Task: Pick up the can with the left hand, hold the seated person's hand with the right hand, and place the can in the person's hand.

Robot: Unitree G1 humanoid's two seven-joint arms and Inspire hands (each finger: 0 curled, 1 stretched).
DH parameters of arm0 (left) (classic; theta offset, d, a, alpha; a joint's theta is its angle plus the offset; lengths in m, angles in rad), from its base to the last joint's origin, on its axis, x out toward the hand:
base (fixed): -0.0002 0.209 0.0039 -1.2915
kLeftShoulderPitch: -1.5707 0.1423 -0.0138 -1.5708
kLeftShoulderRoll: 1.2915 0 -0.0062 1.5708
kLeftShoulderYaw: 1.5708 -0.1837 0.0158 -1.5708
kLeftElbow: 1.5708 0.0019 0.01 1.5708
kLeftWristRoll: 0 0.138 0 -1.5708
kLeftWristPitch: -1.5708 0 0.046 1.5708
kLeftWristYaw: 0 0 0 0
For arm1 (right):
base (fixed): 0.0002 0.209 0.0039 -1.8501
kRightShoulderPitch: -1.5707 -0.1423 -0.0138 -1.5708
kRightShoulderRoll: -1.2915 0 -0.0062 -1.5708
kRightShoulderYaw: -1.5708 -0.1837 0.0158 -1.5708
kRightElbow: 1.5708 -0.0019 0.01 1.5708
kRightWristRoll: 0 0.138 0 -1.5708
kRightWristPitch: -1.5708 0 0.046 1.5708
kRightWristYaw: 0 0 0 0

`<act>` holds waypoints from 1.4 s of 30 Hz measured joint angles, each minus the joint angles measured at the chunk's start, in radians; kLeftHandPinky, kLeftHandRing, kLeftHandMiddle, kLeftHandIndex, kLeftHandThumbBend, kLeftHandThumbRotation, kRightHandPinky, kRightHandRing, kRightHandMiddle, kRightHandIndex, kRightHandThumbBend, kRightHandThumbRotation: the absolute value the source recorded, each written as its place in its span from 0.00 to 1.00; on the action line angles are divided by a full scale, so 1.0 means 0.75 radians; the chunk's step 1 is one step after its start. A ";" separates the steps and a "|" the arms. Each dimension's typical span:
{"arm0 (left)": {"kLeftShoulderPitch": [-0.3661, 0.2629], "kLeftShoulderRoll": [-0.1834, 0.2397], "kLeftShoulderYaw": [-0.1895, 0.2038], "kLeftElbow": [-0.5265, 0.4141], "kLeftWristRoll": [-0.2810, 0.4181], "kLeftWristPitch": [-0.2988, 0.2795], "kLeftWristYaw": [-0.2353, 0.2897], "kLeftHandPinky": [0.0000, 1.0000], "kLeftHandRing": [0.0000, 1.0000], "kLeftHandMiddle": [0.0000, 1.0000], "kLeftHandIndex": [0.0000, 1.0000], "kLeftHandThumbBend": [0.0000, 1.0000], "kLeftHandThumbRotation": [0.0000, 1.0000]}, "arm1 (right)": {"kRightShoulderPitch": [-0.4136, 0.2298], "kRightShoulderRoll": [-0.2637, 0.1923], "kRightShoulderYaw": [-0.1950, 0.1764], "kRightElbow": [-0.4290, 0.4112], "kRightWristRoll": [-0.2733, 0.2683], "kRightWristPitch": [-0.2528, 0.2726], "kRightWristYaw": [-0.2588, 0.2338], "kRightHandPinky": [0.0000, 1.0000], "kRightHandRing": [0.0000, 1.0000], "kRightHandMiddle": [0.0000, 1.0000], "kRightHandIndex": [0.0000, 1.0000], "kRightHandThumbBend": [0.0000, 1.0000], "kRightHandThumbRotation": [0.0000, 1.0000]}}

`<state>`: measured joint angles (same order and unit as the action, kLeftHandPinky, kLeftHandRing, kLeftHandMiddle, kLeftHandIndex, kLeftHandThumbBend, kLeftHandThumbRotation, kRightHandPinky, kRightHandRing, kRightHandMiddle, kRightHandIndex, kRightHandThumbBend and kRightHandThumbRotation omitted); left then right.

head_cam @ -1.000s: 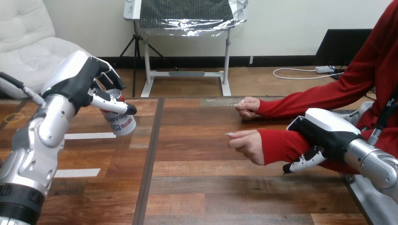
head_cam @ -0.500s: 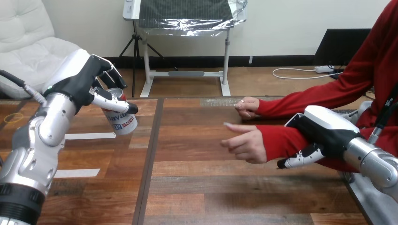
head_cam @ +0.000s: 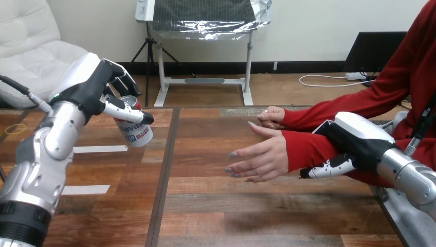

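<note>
Near right edge of tabletop (head_cam: 216, 216): right hand (head_cam: 355, 140) sits over the person's red sleeve (head_cam: 308, 152), w/ fingers curled under and round the forearm. It grips the forearm, not the hand proper, and has stayed there approx unchanged over the last sec.

Main change: the person's hand (head_cam: 265, 157), just left of that grip and abt mid-tabletop, was a loose fist a sec ago. It's now opened, fingers spread and pointing toward the left edge, palm turned toward the far edge. So the receiving hand looks ready, and the hand-off is prob the next step.

Farther back, over the left part near the far edge: left hand (head_cam: 90, 87) is wrapped round the can (head_cam: 134, 131), thumb across its front. The can is held clear above the wood and has barely moved, maybe a touch higher. Its long axis is near upright but tilted, w/ top rim leaning to the far-left corner and base down toward the near right. It's still well apart from the open palm.

At the far edge, the person's other hand (head_cam: 271, 116) rests closed.
</note>
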<state>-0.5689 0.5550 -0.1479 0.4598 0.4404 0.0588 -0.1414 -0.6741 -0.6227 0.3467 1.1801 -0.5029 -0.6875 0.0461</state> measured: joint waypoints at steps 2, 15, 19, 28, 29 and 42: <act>0.000 -0.009 0.000 0.000 0.000 0.001 0.000 0.30 0.36 0.43 0.43 0.74 0.00 | 0.000 0.003 -0.001 0.000 0.007 0.000 0.001 0.18 0.21 0.26 0.29 0.66 0.26; 0.000 -0.072 -0.007 0.001 0.000 -0.026 0.000 0.31 0.36 0.43 0.43 0.76 0.00 | 0.000 0.019 -0.003 -0.019 0.023 -0.002 0.004 0.21 0.24 0.29 0.31 0.68 0.29; -0.003 -0.088 -0.016 0.001 0.001 -0.052 0.000 0.31 0.36 0.43 0.43 0.76 0.00 | 0.000 0.028 -0.003 -0.026 0.024 -0.002 0.004 0.21 0.24 0.29 0.31 0.68 0.30; -0.021 -0.137 -0.035 0.002 0.004 -0.060 0.000 0.31 0.36 0.43 0.43 0.76 0.00 | 0.000 0.049 -0.004 -0.049 0.033 -0.002 0.012 0.23 0.26 0.30 0.30 0.69 0.28; -0.025 -0.144 -0.038 0.003 0.003 -0.060 0.000 0.31 0.36 0.43 0.43 0.76 0.00 | -0.001 0.050 -0.004 -0.051 0.037 -0.002 0.016 0.23 0.26 0.30 0.30 0.69 0.28; -0.074 -0.224 -0.055 0.046 -0.001 -0.087 0.006 0.32 0.37 0.44 0.43 0.75 0.00 | -0.006 0.071 -0.005 -0.067 0.051 0.006 0.044 0.23 0.25 0.29 0.29 0.70 0.29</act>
<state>-0.6245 0.3873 -0.1891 0.4940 0.4393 -0.0064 -0.1372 -0.6786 -0.5696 0.3428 1.1296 -0.4643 -0.6827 0.0788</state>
